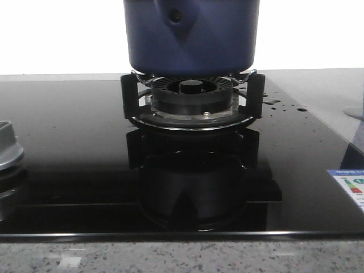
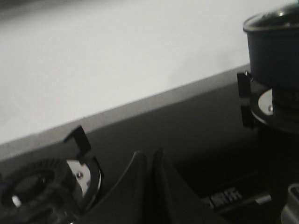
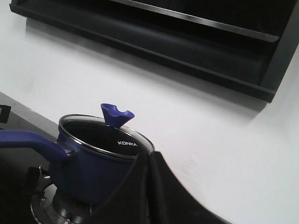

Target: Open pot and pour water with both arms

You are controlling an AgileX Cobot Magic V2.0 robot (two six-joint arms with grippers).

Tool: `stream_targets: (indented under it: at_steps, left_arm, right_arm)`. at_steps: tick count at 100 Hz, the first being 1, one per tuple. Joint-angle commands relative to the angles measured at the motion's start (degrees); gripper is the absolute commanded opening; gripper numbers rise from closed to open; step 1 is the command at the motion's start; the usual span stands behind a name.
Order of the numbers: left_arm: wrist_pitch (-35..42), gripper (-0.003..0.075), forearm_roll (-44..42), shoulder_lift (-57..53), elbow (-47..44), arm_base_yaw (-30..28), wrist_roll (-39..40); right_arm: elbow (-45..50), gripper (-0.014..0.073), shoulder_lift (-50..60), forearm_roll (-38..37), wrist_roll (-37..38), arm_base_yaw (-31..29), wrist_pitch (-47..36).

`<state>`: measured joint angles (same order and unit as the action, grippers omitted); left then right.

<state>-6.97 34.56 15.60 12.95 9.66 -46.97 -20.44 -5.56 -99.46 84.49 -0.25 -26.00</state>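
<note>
- The task stood at its opening step: the glass lid (image 3: 110, 137) still sat on the pot (image 1: 192, 37), and neither arm touched it.
- The pot rested on the burner's trivet (image 1: 192, 94) at the middle rear of the black glass hob (image 1: 68, 148), close to the white wall behind.
- The left gripper (image 2: 149, 161) hung low over the hob between the pot's burner and a second burner (image 2: 44, 184), well apart from the pot; its dark fingers (image 2: 128, 186) lay pressed together, holding nothing.
- The right gripper (image 3: 148, 161) hovered near the pot, above the level of its rim; its fingers met at the tips and carried nothing.
- Judged from this, the next move called for one claw to spread, come down over the lid's blue knob (image 3: 117, 114) and pinch it for a straight lift, while the other arm went for the long handle (image 3: 32, 141).
- The handle jutted out sideways from the pot's wall, so a grip on it would need a level approach from the side.
- The pot looked deep navy and matte, cylindrical with a rounded lower edge; the front view showed the long handle end-on, with a hole in its end.
- The lid was clear glass in a metal rim, marked KONKA, and the inside looked dark; whether water lay within could not be told.
- Droplets (image 1: 272, 102) beaded the hob beside the burner, so the glass might be slick.
</note>
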Motion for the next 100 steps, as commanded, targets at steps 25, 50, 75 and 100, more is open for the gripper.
stream_targets:
  at_steps: [25,50,75,100]
  left_arm:
    - [5.2,-0.0020,-35.2,-8.3,-12.2,-0.1,42.9]
    - [-5.1,-0.0020,-32.8,-17.3,-15.6,-0.1,42.9]
    - [-9.2,-0.0020,-31.3,-17.5,-15.6,-1.7,42.9]
    - [-9.2,-0.0020,-31.3,-17.5,-15.6,-1.7,42.9]
  right_arm:
    - [-1.4,-0.0064,-0.6,1.3,0.1,0.0,1.5]
    - [-1.3,-0.0064,-0.6,1.3,0.1,0.0,1.5]
    - [-1.3,-0.0064,-0.6,1.3,0.1,0.0,1.5]
    - [-1.3,-0.0064,-0.6,1.3,0.1,0.0,1.5]
